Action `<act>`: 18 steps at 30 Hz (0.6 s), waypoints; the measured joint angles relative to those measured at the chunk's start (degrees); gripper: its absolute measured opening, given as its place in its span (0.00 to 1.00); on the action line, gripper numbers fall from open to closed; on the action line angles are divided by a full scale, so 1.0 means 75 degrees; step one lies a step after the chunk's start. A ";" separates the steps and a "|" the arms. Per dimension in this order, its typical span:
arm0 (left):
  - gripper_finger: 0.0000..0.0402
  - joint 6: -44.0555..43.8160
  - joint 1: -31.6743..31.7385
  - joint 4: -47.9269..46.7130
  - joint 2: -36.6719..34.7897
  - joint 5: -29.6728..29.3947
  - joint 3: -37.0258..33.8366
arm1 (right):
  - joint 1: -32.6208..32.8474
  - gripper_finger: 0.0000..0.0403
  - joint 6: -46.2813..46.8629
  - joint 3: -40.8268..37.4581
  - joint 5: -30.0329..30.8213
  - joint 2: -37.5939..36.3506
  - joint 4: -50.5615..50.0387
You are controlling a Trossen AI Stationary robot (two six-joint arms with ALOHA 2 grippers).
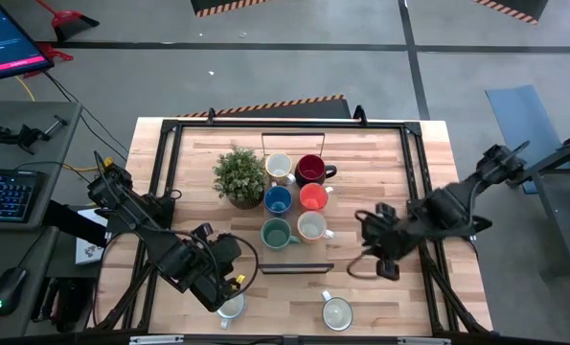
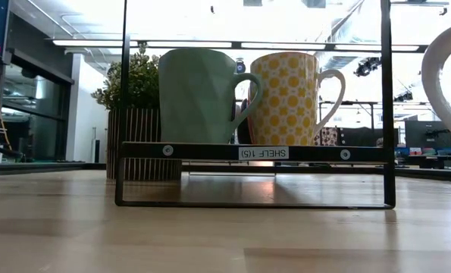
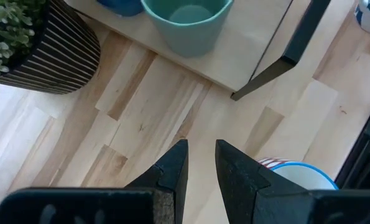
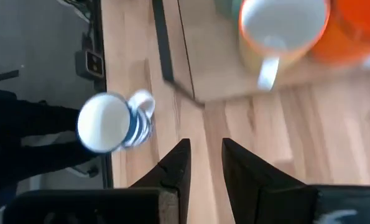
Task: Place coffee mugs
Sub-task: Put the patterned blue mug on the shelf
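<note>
Both your claws, left (image 1: 229,280) and right (image 1: 388,269), stand narrow and empty; next, reach for the white ceramic mug (image 1: 337,311) at the worktop's (image 1: 399,163) lower edge.

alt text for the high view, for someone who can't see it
Six mugs stand in two columns on a shelf beside a potted plant on a wooden table. The left gripper and right gripper hang empty.
</note>
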 joint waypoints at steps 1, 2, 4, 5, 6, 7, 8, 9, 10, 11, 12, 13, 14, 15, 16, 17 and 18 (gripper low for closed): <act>0.18 0.0003 0.0000 0.0034 0.0000 0.0053 0.0000 | 0.0234 0.18 0.0378 -0.0097 0.0096 0.0003 -0.0080; 0.18 0.0000 0.0003 0.0062 0.0000 0.0107 0.0000 | 0.0460 0.18 0.0705 -0.0228 0.0175 0.0009 -0.0151; 0.18 -0.0003 0.0000 0.0094 0.0000 0.0236 0.0000 | 0.0942 0.19 0.1320 -0.0511 0.0421 0.0017 -0.0242; 0.18 -0.0002 -0.0004 0.0100 0.0000 0.0312 0.0000 | 0.1193 0.19 0.1606 -0.0668 0.0583 0.0015 -0.0235; 0.18 -0.0003 -0.0012 0.0100 0.0000 0.0375 0.0000 | 0.1429 0.20 0.1912 -0.0845 0.0765 0.0015 -0.0208; 0.18 -0.0002 -0.0027 0.0101 0.0000 0.0418 0.0000 | 0.1659 0.20 0.2251 -0.1017 0.0924 0.0017 -0.0197; 0.18 0.0001 -0.0047 0.0099 0.0000 0.0463 0.0000 | 0.1879 0.20 0.2582 -0.1187 0.1059 0.0017 -0.0179; 0.18 0.0015 -0.0077 0.0088 0.0000 0.0488 0.0000 | 0.2079 0.20 0.2943 -0.1350 0.1205 0.0017 -0.0130; 0.18 0.0097 -0.0116 0.0079 0.0000 0.0506 0.0000 | 0.2270 0.20 0.3316 -0.1507 0.1360 0.0017 -0.0053; 0.18 0.0200 -0.0170 0.0048 0.0000 0.0511 0.0000 | 0.2451 0.20 0.3612 -0.1657 0.1521 0.0017 0.0041; 0.18 0.0254 -0.0236 -0.0016 0.0000 0.0515 0.0000 | 0.2619 0.20 0.3889 -0.1803 0.1694 0.0017 0.0142; 0.18 0.0265 -0.0306 -0.0110 0.0000 0.0520 0.0000 | 0.2760 0.20 0.4135 -0.1929 0.1890 0.0017 0.0261; 0.18 0.0207 -0.0378 -0.0241 0.0000 0.0535 0.0000 | 0.2865 0.20 0.4305 -0.2039 0.2067 0.0017 0.0402; 0.18 0.0070 -0.0461 -0.0409 0.0000 0.0537 0.0000 | 0.2954 0.20 0.4460 -0.2142 0.2231 0.0017 0.0529; 0.18 -0.0104 -0.0554 -0.0558 0.0000 0.0533 0.0000 | 0.3030 0.20 0.4596 -0.2231 0.2365 0.0017 0.0590; 0.18 -0.0295 -0.0647 -0.0655 0.0000 0.0500 0.0000 | 0.3081 0.20 0.4692 -0.2313 0.2434 0.0017 0.0649; 0.18 -0.0490 -0.0742 -0.0720 0.0000 0.0437 0.0000 | 0.3110 0.19 0.4747 -0.2392 0.2504 0.0017 0.0746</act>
